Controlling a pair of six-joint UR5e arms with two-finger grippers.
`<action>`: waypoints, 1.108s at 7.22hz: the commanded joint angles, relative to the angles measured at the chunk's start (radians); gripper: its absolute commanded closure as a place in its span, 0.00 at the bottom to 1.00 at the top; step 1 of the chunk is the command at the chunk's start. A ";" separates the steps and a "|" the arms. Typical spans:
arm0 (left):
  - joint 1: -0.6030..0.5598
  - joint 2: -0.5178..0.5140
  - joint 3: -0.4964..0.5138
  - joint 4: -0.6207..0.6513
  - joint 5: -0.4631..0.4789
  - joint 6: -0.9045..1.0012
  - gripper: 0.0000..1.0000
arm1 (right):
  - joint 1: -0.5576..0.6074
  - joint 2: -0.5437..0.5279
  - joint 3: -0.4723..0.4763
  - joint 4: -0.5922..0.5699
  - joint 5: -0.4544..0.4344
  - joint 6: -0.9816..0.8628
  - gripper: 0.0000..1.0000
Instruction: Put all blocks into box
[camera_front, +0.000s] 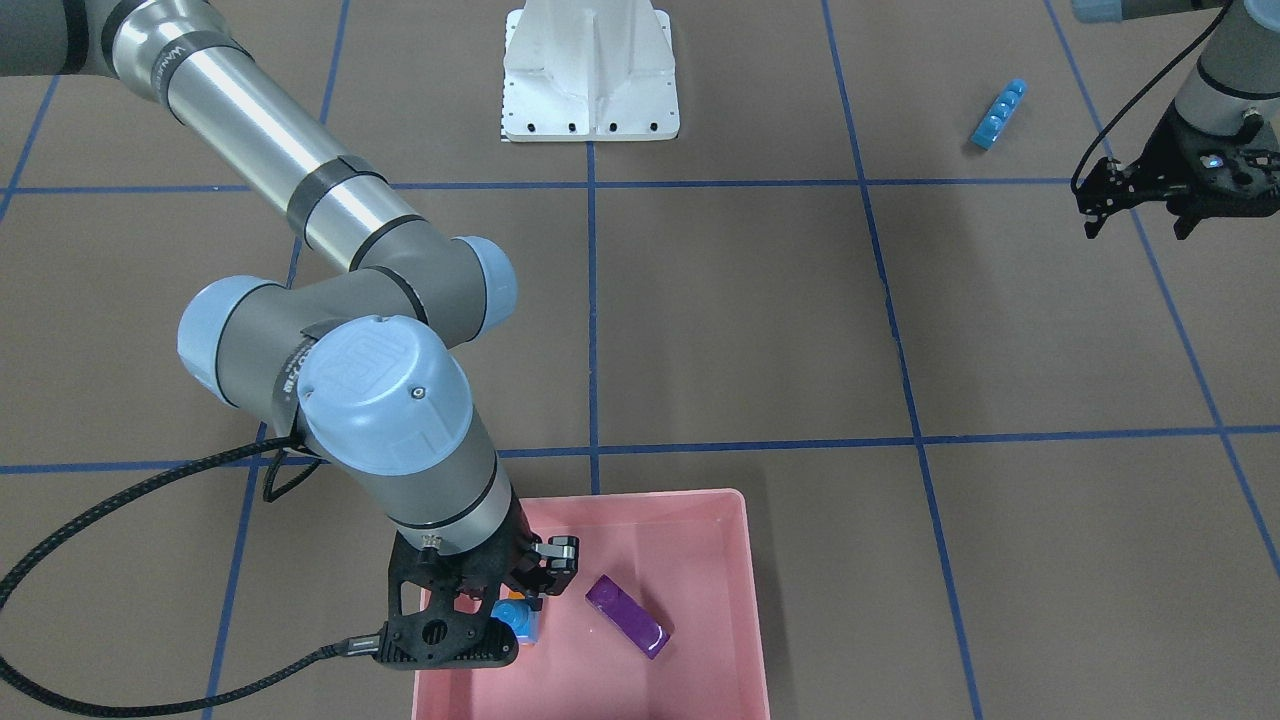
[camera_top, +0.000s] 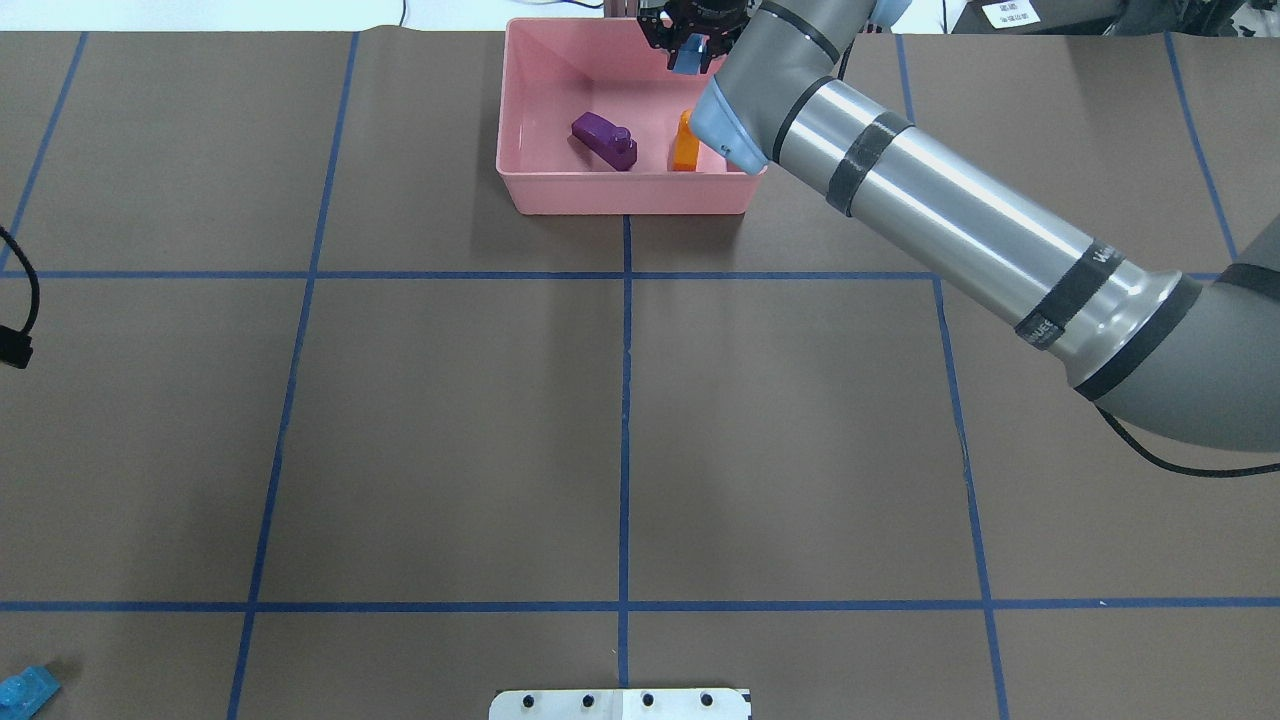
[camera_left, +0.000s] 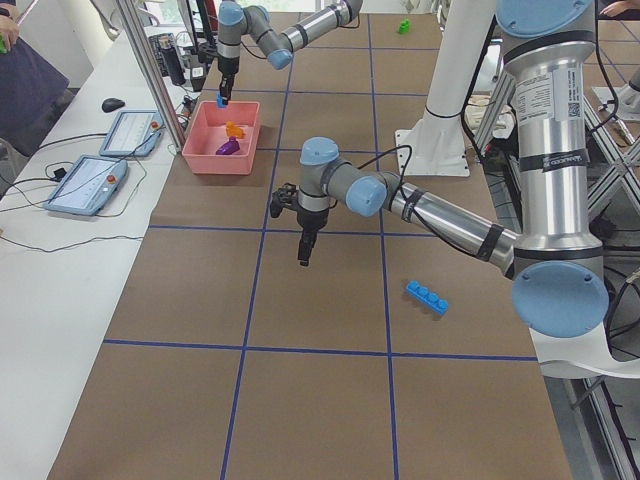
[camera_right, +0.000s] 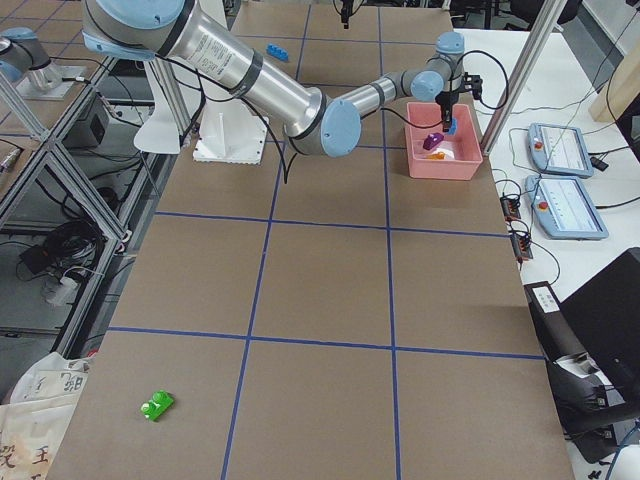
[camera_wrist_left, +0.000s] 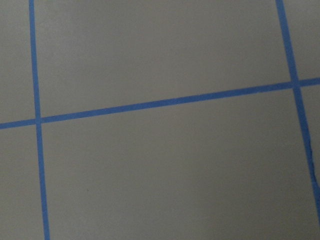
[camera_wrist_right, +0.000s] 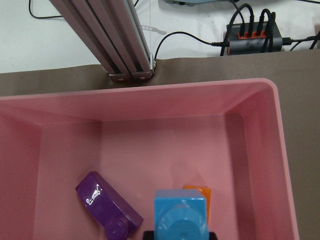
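My right gripper (camera_front: 520, 600) hangs over the pink box (camera_front: 745, 600), shut on the small blue one-stud block (camera_wrist_right: 180, 220), also in the overhead view (camera_top: 690, 55). The purple sloped block (camera_front: 628, 615) and the orange block (camera_top: 686, 145) lie inside the box. The long blue four-stud block (camera_front: 998, 114) lies on the table near my left gripper (camera_front: 1180, 205), which hovers empty and open. The green block (camera_right: 157, 405) lies far off at the table's right end.
The white robot base (camera_front: 590, 70) stands at the table's middle edge. Blue tape lines grid the brown table (camera_top: 620, 440). An aluminium post (camera_wrist_right: 125, 50) and cables stand just behind the box. Tablets (camera_right: 565, 205) lie on the side bench.
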 joint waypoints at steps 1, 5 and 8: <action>0.000 0.148 -0.003 -0.145 -0.031 0.004 0.00 | -0.010 0.003 -0.010 0.019 -0.022 0.017 0.01; 0.062 0.441 0.006 -0.540 -0.095 -0.116 0.00 | 0.004 -0.003 0.146 -0.216 0.007 0.023 0.00; 0.291 0.518 0.008 -0.753 -0.077 -0.402 0.00 | 0.031 -0.152 0.428 -0.435 0.064 -0.022 0.00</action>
